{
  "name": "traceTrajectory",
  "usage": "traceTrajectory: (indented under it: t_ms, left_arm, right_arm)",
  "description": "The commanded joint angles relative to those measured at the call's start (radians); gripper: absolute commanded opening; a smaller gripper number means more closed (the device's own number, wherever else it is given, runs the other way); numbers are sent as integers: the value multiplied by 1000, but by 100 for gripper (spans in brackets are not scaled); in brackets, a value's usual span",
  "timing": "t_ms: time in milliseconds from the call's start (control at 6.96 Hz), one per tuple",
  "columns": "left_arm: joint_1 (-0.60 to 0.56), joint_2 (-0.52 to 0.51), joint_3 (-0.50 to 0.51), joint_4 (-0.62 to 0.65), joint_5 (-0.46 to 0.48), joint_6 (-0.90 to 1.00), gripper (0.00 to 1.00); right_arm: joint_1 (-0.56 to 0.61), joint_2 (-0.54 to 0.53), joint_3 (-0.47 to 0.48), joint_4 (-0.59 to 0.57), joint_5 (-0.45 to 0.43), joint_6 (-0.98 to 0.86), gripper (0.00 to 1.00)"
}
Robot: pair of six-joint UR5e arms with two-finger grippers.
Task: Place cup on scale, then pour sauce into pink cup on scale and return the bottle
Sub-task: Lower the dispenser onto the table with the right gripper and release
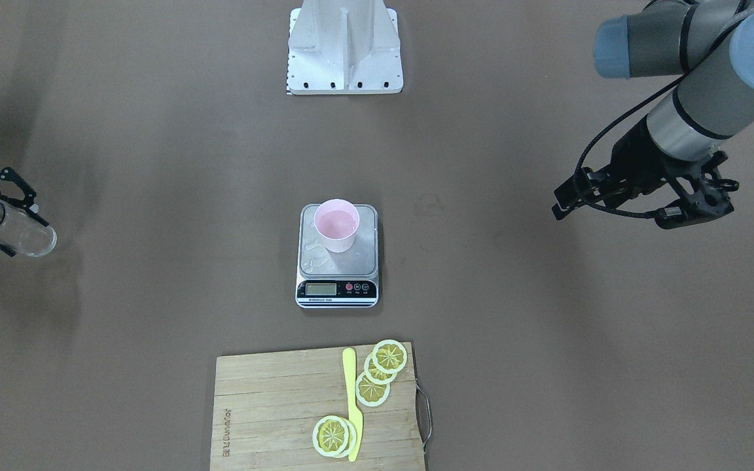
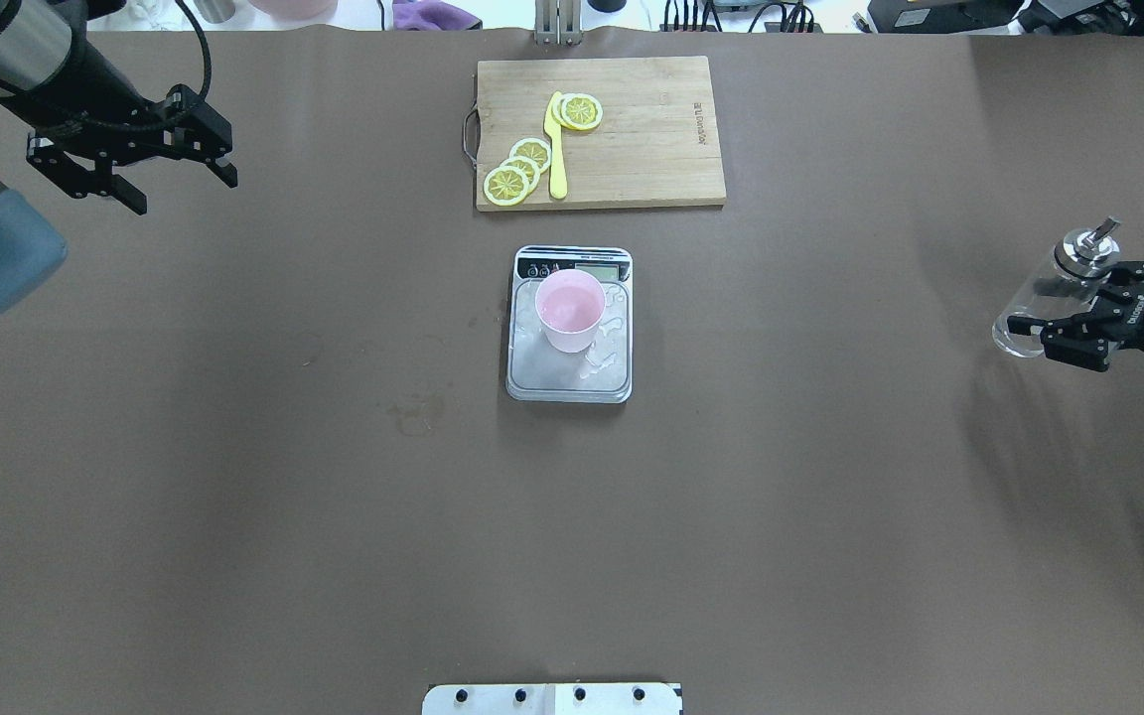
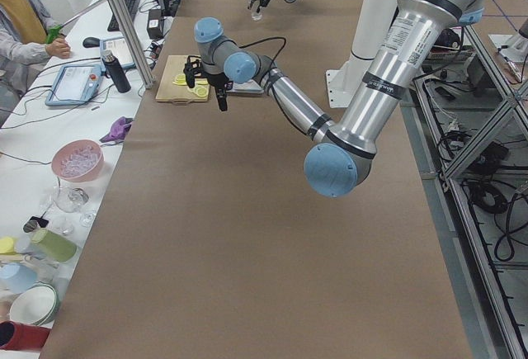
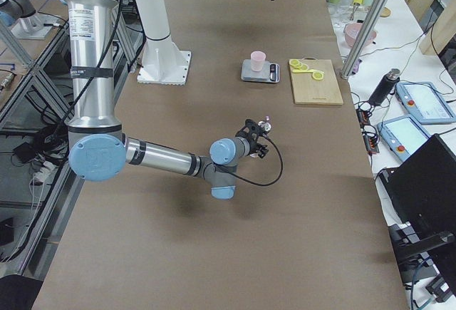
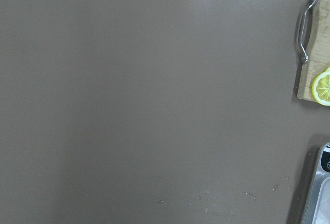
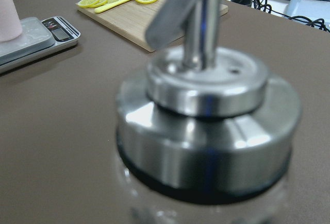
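Two grippers are seen in the overhead view. The right gripper is closed round the bottle at the table's right edge, and the left gripper is held with its jaws spread and empty at the far left. The cup is stood upright on the scale at mid-table, just short of the cutting board. In the front-facing view the cup is found toward the platform's rear. The bottle lies well apart from it, and is being put back near the table's right edge. In the left side view nothing is shown between the left gripper's jaws. In the right side view the bottle's long axis is read as near upright, pourer cap uppermost, so it is judged not tipped for pouring. Whether its base is touching the table cannot be told. In the left wrist view only bare table, the board's handle and edge, a lemon slice and a corner of the scale are caught. In the right wrist view the blurred cap fills the frame, with cup and scale far off at upper left. Whether sauce is in the cup cannot be told.
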Motion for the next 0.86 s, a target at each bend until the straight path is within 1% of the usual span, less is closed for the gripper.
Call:
traceTrajectory:
  t_ms: [0, 144, 431, 575, 718]
  left_arm:
    - [-1, 0, 0, 0, 0, 0, 98]
    - [1, 0, 1, 0, 0, 0, 98]
    - [2, 0, 4, 0, 0, 0, 98]
    - [2, -1, 4, 0, 0, 0, 98]
    - [2, -1, 4, 0, 0, 0, 98]
  right_arm:
    - [0, -1, -15, 13, 2, -1, 5]
    - [0, -1, -22, 13, 2, -1, 11]
    - [0, -6, -35, 14, 5, -1, 42]
    - [0, -4, -35, 14, 44, -1, 99]
    - [11, -1, -33, 14, 54, 0, 100]
